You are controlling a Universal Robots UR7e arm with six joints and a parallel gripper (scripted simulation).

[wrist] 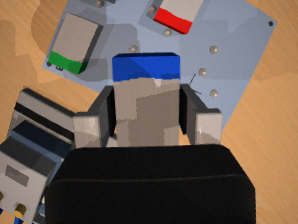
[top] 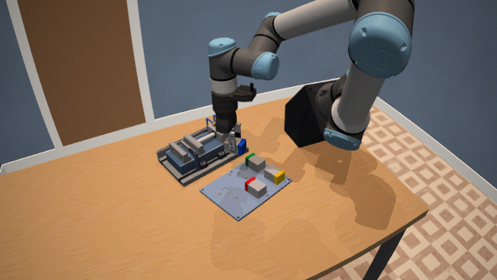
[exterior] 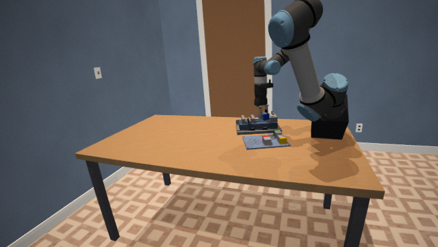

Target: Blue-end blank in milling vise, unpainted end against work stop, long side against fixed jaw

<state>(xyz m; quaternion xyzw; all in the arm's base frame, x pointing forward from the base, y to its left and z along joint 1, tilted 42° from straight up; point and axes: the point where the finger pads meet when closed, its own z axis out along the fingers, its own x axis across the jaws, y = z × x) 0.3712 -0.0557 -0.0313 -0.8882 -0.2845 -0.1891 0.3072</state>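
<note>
On the wooden table [top: 110, 228] the grey plate [top: 225, 203] lies just to the near right of the milling vise [top: 192, 155], and three blanks rest on it, well apart from one another: the green-ended blank [top: 255, 162] at the far side, the yellow-ended blank [top: 275, 175] to its right, and the red-ended blank [top: 255, 186] nearer the middle. A few small pins [top: 223, 191] stand up from the bare near-left part of the plate. The arm's black pedestal [top: 300, 118] sits at the far right of the table, and its long shadow falls across the wood beside the plate. Behind the table there is a brown door [top: 85, 63] in a pale frame; in the exterior view a light switch [exterior: 97, 73] shows on the left wall and a socket [exterior: 359, 127] low on the right wall. The gripper [top: 226, 137] hangs over the right end of the vise, clenched on the blue-ended blank [wrist: 147, 96], whose painted end [top: 242, 147] pokes out toward the plate. From the wrist camera the grey fingers press both long sides of that blank, with the plate below and the vise body at the lower left. I cannot tell whether the blank touches the vise. No writing or brand can be read anywhere
</note>
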